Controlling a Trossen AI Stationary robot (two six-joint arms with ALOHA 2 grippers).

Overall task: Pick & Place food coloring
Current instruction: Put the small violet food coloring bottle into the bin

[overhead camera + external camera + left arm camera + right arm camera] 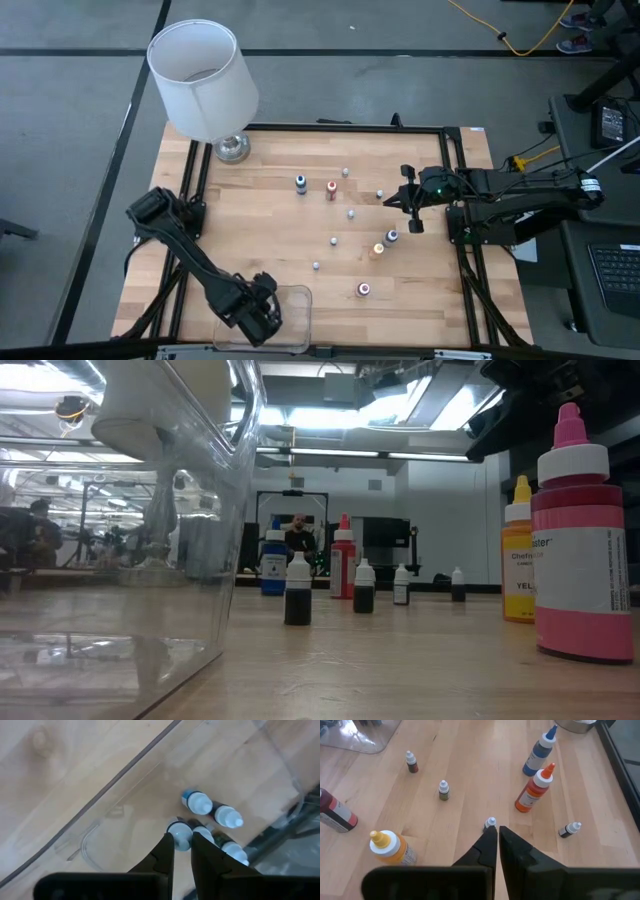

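While bottles point(443, 790) scatter, a lamp point(204, 82) stands behind.

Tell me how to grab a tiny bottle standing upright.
Grip the tiny bottle across its dark body, coming straight down, with the jaws either side of it. It stands upright, so the body gives parallel sides, while the pale cap tapers.

Pink bottle point(583, 540), yellow bottle point(517, 556), white lamp point(203, 80) (pale wood table point(270, 230)).
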